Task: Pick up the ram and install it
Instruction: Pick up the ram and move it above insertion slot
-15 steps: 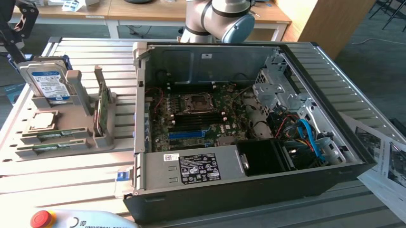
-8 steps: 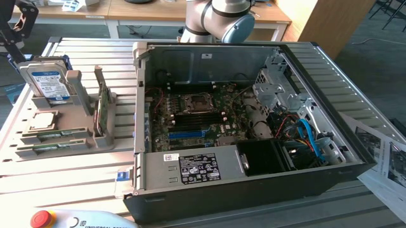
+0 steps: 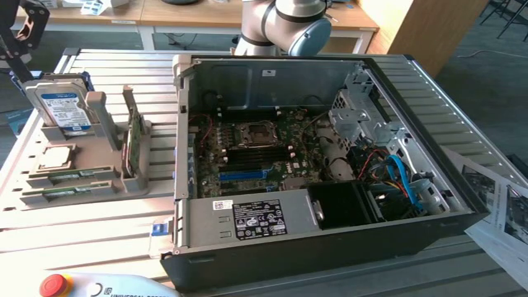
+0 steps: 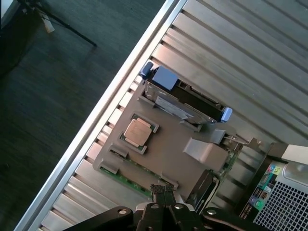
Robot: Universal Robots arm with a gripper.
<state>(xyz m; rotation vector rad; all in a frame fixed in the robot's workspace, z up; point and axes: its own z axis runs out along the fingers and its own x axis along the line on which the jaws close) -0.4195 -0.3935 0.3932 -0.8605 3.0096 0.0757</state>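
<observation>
**user1:** Green, thin circuit-board ram stick (image 3: 73, 177) stands on edge in the grey plastic parts tray (image 3: 93, 158). The black gripper (image 4: 162, 190) hovers above, looks pinched shut, empty.

**user2:** Light, stiff, fragile I'd guess. Grab the long edges, not the chips.

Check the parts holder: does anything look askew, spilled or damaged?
Nothing stands out. The hard drive and expansion card stand in the grey holder; the ram sticks sit in their slots.

A robotics lab; robot arm (image 3: 289, 25), opened computer case (image 3: 247, 269) on slatted metal bench (image 3: 99, 229).
</observation>
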